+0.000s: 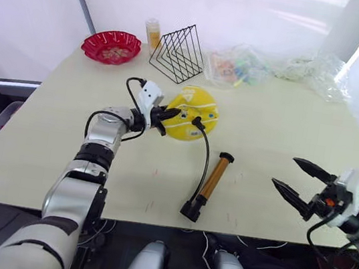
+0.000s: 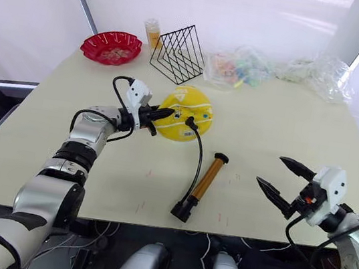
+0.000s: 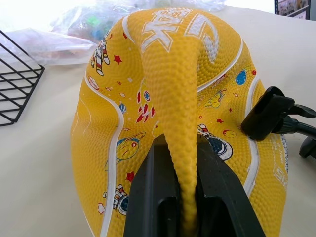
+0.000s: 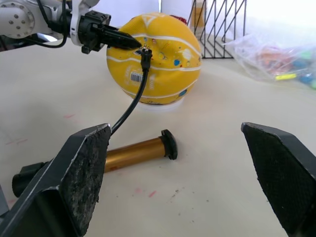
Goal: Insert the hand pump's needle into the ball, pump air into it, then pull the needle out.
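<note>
From the head views we see the ball (image 1: 193, 113), flat and yellow, lying mid-table (image 1: 277, 156). Our left gripper (image 1: 168, 114) pinches its left side. The pump (image 1: 209, 183) lies on the table nearer us, its hose (image 1: 205, 153) arching up to the needle (image 1: 197, 121), which seems already seated in the ball. Our right gripper (image 1: 302, 182) hovers well apart at the table's right edge, jaws wide and empty.

In the left wrist view, our jaws clamp a raised fold of the ball's skin.

In the right wrist view, the pump lies between our spread fingers (image 4: 81, 170) and the ball.

We judge insertion done; pumping comes next, so the right gripper must reach and grasp the pump's handle.
</note>
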`<state>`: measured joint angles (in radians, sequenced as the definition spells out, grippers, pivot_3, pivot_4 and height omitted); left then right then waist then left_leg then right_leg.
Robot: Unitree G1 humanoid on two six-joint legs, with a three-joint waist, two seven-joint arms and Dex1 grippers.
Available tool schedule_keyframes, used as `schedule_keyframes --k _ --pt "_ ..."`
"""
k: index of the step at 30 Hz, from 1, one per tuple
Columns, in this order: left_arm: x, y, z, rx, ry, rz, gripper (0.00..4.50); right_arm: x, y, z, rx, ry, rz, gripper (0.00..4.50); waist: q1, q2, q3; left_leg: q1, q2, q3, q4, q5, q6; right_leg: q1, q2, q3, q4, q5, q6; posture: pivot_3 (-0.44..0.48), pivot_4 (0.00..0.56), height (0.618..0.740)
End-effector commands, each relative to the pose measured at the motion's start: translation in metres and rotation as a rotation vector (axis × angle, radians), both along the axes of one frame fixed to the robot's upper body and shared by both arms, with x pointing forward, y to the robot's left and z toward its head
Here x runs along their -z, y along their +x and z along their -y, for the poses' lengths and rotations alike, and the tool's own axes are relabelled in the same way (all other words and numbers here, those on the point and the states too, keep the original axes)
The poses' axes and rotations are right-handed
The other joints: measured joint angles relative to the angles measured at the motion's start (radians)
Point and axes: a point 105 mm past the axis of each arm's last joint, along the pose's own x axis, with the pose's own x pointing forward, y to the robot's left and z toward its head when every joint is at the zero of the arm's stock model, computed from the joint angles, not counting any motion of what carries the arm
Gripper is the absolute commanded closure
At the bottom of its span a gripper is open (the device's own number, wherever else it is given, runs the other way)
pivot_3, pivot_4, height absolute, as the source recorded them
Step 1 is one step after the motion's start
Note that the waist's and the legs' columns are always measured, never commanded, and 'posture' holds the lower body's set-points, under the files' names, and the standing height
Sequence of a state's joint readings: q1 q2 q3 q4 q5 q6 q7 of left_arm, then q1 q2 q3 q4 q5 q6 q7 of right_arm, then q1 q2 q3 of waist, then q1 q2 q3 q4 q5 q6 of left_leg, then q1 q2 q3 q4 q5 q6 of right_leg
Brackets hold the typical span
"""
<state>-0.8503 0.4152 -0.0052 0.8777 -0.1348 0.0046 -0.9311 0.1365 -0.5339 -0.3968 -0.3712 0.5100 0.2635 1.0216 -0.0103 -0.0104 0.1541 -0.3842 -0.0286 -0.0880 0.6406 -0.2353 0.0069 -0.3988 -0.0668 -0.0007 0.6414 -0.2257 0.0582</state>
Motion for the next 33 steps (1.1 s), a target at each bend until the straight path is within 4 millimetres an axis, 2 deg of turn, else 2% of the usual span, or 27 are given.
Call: schedule_keyframes --k 1,2,4,6,7,8,9,14,17,21,25,30,33 --pt "0.027 -0.006 -0.006 -0.011 0.042 -0.099 3.45 -0.010 -0.005 0.006 -0.014 -0.007 0.056 0.00 0.000 0.000 0.000 0.000 0.001 0.000 0.000 0.000 0.000 0.001 0.000 0.000 0.000 0.000 0.000 0.000 0.150 0.737" --pt "0.025 -0.005 -0.006 -0.013 0.035 -0.097 3.19 -0.009 -0.006 0.006 -0.018 -0.011 0.055 0.00 0.000 -0.001 0.001 0.001 0.002 0.000 0.000 0.000 0.000 0.001 0.000 0.000 0.000 0.000 0.000 0.000 0.150 0.737" --pt "0.019 -0.004 -0.007 -0.014 0.021 -0.083 2.15 -0.008 -0.006 0.007 -0.023 -0.013 0.055 0.00 0.000 -0.003 0.004 0.000 0.003 0.000 0.000 0.000 0.000 0.001 0.000 0.000 0.000 0.000 0.000 0.000 0.150 0.737" --pt "0.017 -0.003 -0.007 -0.014 0.014 -0.076 1.55 -0.008 -0.006 0.007 -0.024 -0.011 0.057 0.00 0.000 -0.004 0.007 0.000 0.003 0.000 0.000 0.000 0.000 0.001 0.000 0.000 -0.001 0.000 0.000 0.000 0.150 0.737" --pt "0.016 -0.003 -0.007 -0.014 0.012 -0.076 0.92 -0.008 -0.006 0.007 -0.024 -0.010 0.058 0.00 0.000 -0.004 0.008 0.000 0.003 0.000 0.000 0.000 0.000 0.001 0.000 0.000 -0.001 0.000 0.000 0.000 0.150 0.737" --pt "0.008 -0.003 -0.009 -0.009 -0.006 -0.058 0.59 -0.007 -0.006 0.006 -0.029 -0.010 0.058 0.00 0.000 -0.004 0.009 0.000 0.003 0.000 0.000 0.000 0.000 0.001 0.000 0.000 -0.001 0.000 0.000 0.000 0.150 0.737" --pt "0.001 -0.003 -0.010 -0.005 -0.020 -0.044 0.07 -0.007 -0.007 0.006 -0.032 -0.009 0.058 0.00 0.000 -0.004 0.010 0.000 0.003 0.000 0.000 0.000 0.000 0.001 0.000 0.000 -0.001 0.000 0.000 0.000 0.150 0.737" --pt "-0.038 -0.008 -0.015 0.010 -0.097 0.048 0.07 -0.005 -0.008 0.005 -0.048 -0.004 0.058 0.00 -0.004 -0.005 0.018 -0.004 0.004 0.000 0.000 0.000 0.000 -0.004 0.001 0.000 0.000 0.000 0.000 0.000 0.150 0.737" --pt "-0.049 -0.014 -0.017 0.020 -0.123 0.074 0.07 -0.005 -0.008 0.005 -0.051 -0.003 0.060 0.00 -0.002 -0.006 0.020 -0.014 0.004 0.000 0.001 0.000 0.000 -0.012 0.001 0.000 0.000 0.001 -0.001 0.000 0.150 0.737" --pt "-0.068 -0.033 -0.022 0.060 -0.177 0.125 0.07 -0.003 -0.006 0.004 -0.057 0.000 0.069 0.00 -0.001 -0.006 0.022 -0.015 0.003 -0.001 0.001 0.000 0.000 -0.013 0.001 0.002 0.000 0.003 -0.005 0.000 0.150 0.737" --pt "-0.071 -0.051 -0.033 0.067 -0.205 0.122 0.07 -0.001 -0.006 0.004 -0.066 -0.007 0.073 0.00 -0.003 -0.006 0.023 -0.015 0.003 -0.001 0.000 0.000 0.000 -0.014 0.000 0.004 -0.001 0.003 -0.005 0.000 0.150 0.737" --pt "-0.056 -0.085 -0.054 0.046 -0.219 0.060 0.07 0.005 -0.007 0.006 -0.078 -0.034 0.064 0.00 -0.003 -0.005 0.023 -0.013 0.004 -0.001 0.000 0.000 0.000 -0.014 0.001 0.005 0.000 0.002 -0.004 0.000 0.150 0.737" --pt "-0.050 -0.097 -0.063 0.026 -0.215 0.033 0.07 0.007 -0.008 0.008 -0.079 -0.043 0.057 0.00 -0.002 -0.005 0.023 -0.012 0.005 0.000 0.000 0.000 0.000 -0.014 0.001 0.005 0.000 0.002 -0.004 0.000 0.150 0.737"
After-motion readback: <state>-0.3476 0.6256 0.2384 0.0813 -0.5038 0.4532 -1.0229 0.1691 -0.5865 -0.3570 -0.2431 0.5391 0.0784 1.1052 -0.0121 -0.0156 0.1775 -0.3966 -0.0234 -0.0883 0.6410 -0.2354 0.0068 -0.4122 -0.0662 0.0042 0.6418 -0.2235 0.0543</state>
